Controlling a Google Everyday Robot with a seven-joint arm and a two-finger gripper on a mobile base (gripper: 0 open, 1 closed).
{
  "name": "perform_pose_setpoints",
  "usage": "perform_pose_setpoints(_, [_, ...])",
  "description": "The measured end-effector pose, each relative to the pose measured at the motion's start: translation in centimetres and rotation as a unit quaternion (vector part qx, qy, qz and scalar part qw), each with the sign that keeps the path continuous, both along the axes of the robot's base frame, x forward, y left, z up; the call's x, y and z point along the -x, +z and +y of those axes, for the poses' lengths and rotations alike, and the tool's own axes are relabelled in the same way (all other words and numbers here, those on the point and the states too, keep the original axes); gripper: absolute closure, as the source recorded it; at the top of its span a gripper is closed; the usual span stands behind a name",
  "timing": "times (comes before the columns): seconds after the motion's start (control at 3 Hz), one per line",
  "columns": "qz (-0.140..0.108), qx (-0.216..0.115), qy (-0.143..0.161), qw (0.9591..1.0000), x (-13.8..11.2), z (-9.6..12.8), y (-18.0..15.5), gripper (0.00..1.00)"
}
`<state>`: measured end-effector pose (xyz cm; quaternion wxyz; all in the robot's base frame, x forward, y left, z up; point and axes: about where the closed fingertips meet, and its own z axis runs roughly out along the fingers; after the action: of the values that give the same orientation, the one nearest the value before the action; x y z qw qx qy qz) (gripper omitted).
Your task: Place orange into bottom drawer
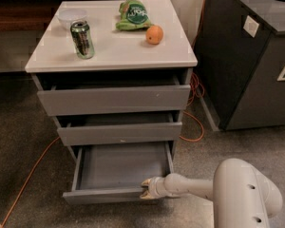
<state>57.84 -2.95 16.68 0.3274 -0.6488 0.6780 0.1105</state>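
Observation:
The orange (154, 34) sits on the white top of the drawer cabinet (133, 56), at the right, beside the green snack bag (133, 15). The bottom drawer (118, 172) is pulled out wide and its shallow grey box holds nothing. My gripper (146, 189) is at the right end of that drawer's front edge, low near the floor, with my white arm (213, 186) reaching in from the lower right. Its fingertips rest at the top edge of the drawer front.
A green drinks can (82, 39) and a white bowl (71, 17) stand on the cabinet top at the left. The top (114, 99) and middle (118, 132) drawers are slightly out. A dark bin (256, 61) stands to the right. An orange cable (194, 122) lies on the floor.

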Motion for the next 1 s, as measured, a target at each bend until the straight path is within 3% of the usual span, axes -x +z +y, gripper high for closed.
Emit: perform_pose_setpoints(1.0, [0.006, -0.006, -0.008, 0.9999, 1.7, -0.1, 0.3, 1.00])
